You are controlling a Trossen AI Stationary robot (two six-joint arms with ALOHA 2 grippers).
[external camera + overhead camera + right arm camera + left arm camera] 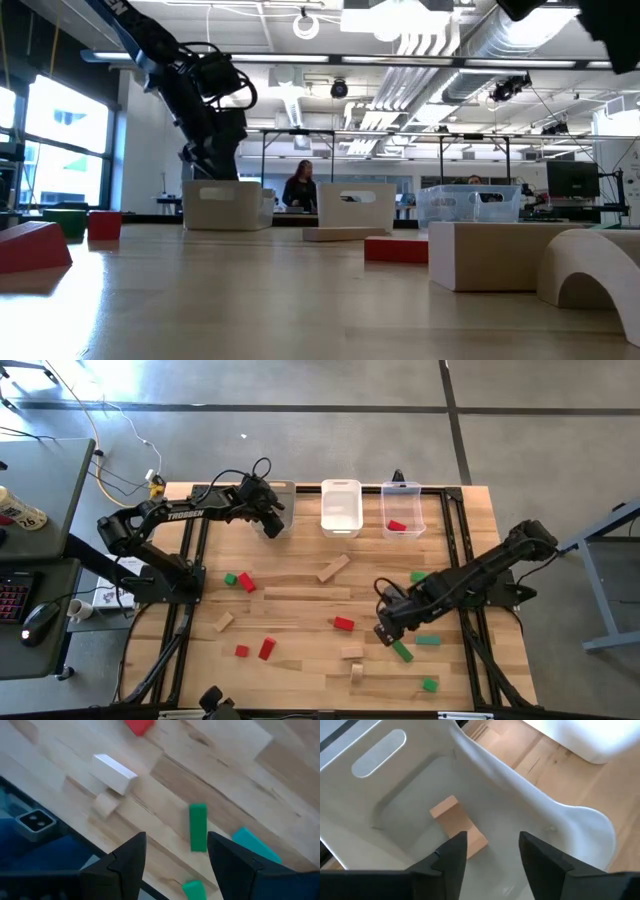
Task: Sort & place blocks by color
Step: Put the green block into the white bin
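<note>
My left gripper (492, 852) stands open just above the left bin (281, 493), at the table's far edge. A tan block (457, 826) lies on that bin's floor (410, 815), beneath the fingers and apart from them. My right gripper (175, 857) is open too and hovers over the table's right half, pointing down. Below it a green bar (198, 827) lies flat on the wood, also seen from above as the green bar (402, 651). A teal block (255, 847) and a tan block (115, 772) lie close by. Red, green and tan blocks are scattered over the table.
A white bin (340, 508) and a clear bin (403, 525) holding a red block (396, 526) stand at the far edge. Loose pieces include a red block (343, 624), a long tan plank (307, 594) and a green block (430, 684). A person (300, 187) stands in the room behind.
</note>
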